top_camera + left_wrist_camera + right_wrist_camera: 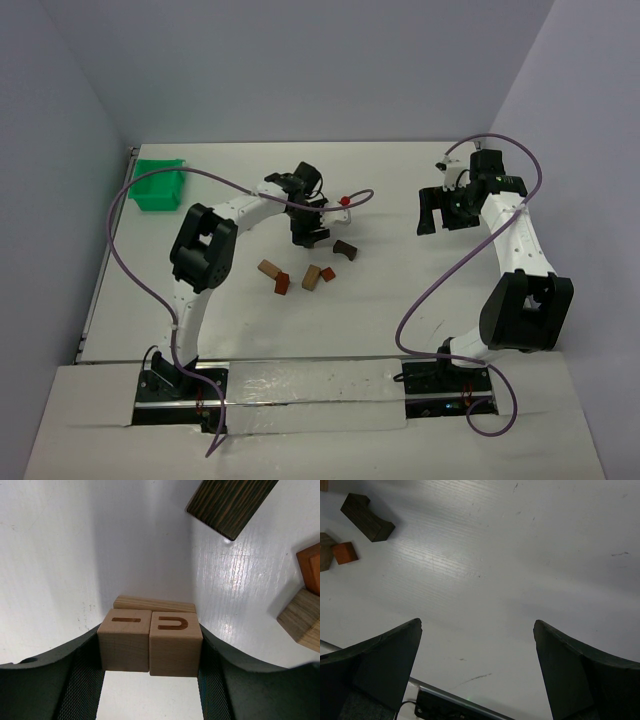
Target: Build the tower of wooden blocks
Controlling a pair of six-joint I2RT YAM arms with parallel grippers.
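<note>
In the top view the left gripper [308,234] is reaching down over the middle of the white table [420,300]. Loose blocks are lying near it. A dark brown block [345,249] is just beside it on its right. A tan block [268,268], a reddish-brown block [282,284] and a further tan block [327,271] are lying on the side toward the arm bases. No wood block tower is standing yet; the pieces are spread flat. The right gripper [438,212] is hanging well apart from them. A green bin [158,185] is sitting far off to the left.

In the left wrist view the fingers [50,680] are clamping two tan cubes [150,640] side by side, one marked with a bar, one with a U. A flat tan plank [154,604] is lying just beyond the cubes and touching them. I cannot tell whether they are resting on it. The dark brown block [230,502] is showing ahead to the right.

In the right wrist view the fingers [375,665] are standing wide apart with only bare table between them, and the blocks are lying far ahead to the left.

In my judgement the risk is in the double grasp. Each cube is being held only by pressure passing through the other, so during a lift the pair could fold at the seam and one could drop. A skewed placing could also push the plank aside.
</note>
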